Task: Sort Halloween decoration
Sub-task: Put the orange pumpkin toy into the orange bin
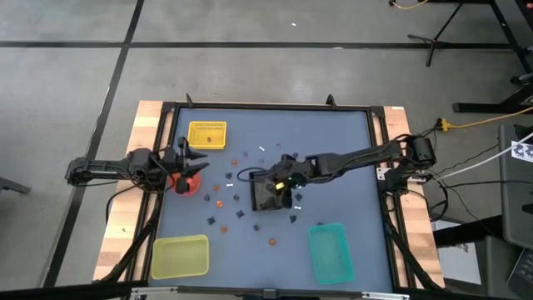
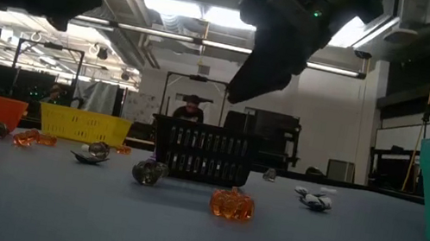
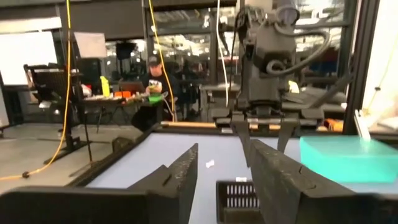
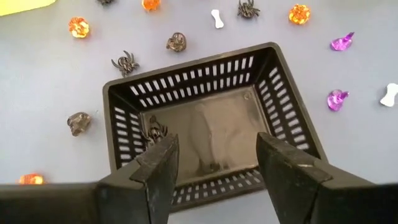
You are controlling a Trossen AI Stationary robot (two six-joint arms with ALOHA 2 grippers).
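Five containers on the grey table, counted from above. At left, one orange container, one yellow basket farther off, one yellow-green tray nearer. In the middle, one black basket. Near right, one teal bin.

Left gripper: hangs over the orange container, fingers parted, nothing between them.

Halloween decoration: scattered loose on the table between the orange container and the teal bin, around the black basket.

Right gripper: hangs just above the black basket, fingers wide apart, holding nothing.

Only from the right wrist: one dark spider lying inside the basket; outside it, four orange pumpkins, two purple pieces, two white bones, two dark skulls, at least two more spiders.

Only from table height and the left wrist: one person seated in the room beyond.
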